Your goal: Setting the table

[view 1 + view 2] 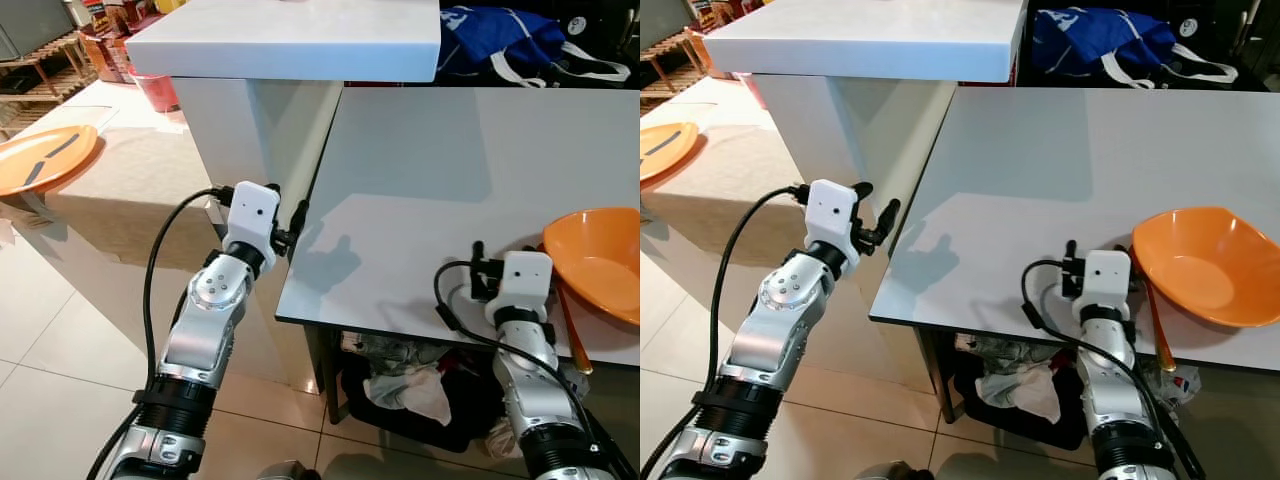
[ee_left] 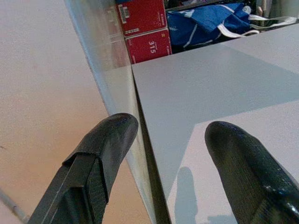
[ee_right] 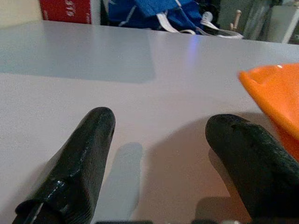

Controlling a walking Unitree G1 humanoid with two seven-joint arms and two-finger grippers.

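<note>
Looking barely started: 1 orange bowl sits lower right on the tabletop, both left pincer and right pincer released, holding nothing.

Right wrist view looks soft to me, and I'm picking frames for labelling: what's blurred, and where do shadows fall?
Right wrist view: near fingers and orange bowl soft, finger shadows on the grey table. Left eye view: sharp, left gripper throws a shadow on the table. Left wrist view: fingertips blurred, red boxes legible.
</note>
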